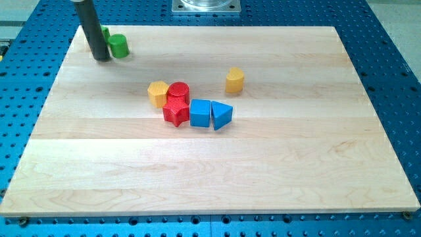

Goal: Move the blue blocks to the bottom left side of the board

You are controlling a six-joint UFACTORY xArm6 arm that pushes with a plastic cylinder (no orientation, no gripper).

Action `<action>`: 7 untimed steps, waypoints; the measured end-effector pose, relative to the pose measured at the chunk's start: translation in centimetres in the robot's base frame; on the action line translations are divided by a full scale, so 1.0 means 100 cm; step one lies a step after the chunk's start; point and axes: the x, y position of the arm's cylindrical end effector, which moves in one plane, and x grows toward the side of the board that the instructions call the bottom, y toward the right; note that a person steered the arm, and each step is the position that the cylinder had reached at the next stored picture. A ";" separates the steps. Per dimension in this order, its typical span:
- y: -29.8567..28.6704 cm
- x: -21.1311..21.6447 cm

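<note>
A pale wooden board (217, 178) lies on a blue perforated table (395, 59), with a metal base plate (206, 6) cut off at the view's top. My tip (102, 58) – a bare rod, no pincer – stands at the top left, touching a green cylinder (118, 46) and partly hiding a second green block (105, 31) of unclear shape. The blue cube (200, 112) and blue wedge (221, 116) touch near centre, beside a red star-like block (175, 112), red cylinder (178, 92) and orange block (157, 93) – a yellow block (235, 79) sits apart
</note>
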 end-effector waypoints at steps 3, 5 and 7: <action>0.239 0.030; 0.383 0.057; 0.207 0.075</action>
